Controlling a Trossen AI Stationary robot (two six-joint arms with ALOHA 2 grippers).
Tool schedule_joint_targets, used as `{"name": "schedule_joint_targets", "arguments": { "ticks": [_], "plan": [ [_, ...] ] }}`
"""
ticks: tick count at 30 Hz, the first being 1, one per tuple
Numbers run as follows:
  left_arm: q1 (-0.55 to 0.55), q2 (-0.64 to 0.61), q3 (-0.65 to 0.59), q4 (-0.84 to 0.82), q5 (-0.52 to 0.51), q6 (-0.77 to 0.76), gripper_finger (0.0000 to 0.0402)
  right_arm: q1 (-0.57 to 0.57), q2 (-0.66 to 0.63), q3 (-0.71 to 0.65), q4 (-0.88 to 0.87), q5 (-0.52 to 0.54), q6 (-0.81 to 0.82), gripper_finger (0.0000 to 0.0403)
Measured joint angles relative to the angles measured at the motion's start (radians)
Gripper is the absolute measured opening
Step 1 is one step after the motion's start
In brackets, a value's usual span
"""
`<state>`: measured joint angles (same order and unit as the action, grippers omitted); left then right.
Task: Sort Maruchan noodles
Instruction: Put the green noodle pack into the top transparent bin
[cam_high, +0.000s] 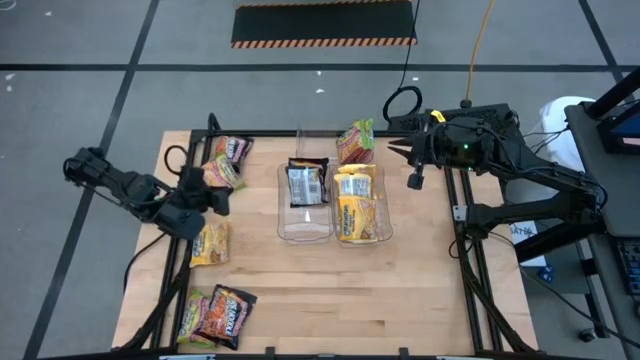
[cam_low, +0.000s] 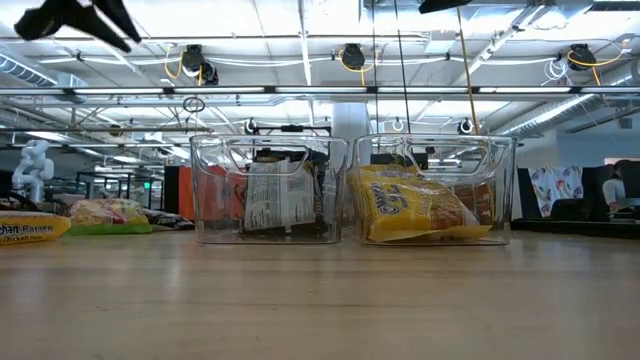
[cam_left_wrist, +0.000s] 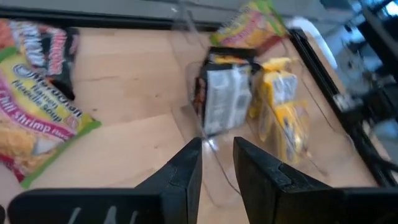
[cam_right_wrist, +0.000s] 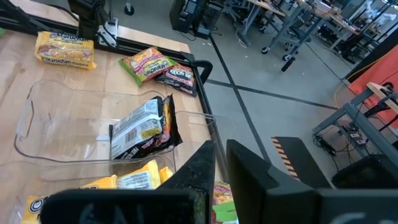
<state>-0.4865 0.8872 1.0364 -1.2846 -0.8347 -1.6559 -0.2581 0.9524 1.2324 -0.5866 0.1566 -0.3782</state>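
Observation:
Two clear bins stand side by side mid-table. The left bin (cam_high: 305, 225) holds a dark noodle packet (cam_high: 307, 183) on edge, pale back showing. The right bin (cam_high: 365, 232) holds yellow packets (cam_high: 355, 200) and a pink-green one at its back. Loose noodle packets lie flat on the table: a dark one (cam_high: 232, 150), a pink-green one (cam_high: 222, 172) and a yellow one (cam_high: 210, 243) at the left. My left gripper (cam_left_wrist: 217, 168) hovers open above the table's left part, pointing at the bins. My right gripper (cam_right_wrist: 221, 158) hangs beyond the right bin, fingers a narrow gap apart and empty.
More packets (cam_high: 220, 312) lie in a small heap at the near left corner. Bare wood spreads across the near half of the table (cam_high: 350, 300). Dark frame rails (cam_high: 470, 260) run along the table's right and left sides.

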Motion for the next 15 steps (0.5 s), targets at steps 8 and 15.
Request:
{"name": "schedule_joint_targets", "arguments": {
  "ticks": [8,15],
  "plan": [
    [0.073,0.028,-0.137,0.006,-0.040,-0.299,0.0097,0.000,0.000,0.000,-0.002,0.000,0.000,0.0036],
    [0.192,0.115,-0.180,-0.003,-0.028,-0.504,0.0097,0.000,0.000,0.000,-0.002,0.000,0.000,0.0036]
  ]
}}
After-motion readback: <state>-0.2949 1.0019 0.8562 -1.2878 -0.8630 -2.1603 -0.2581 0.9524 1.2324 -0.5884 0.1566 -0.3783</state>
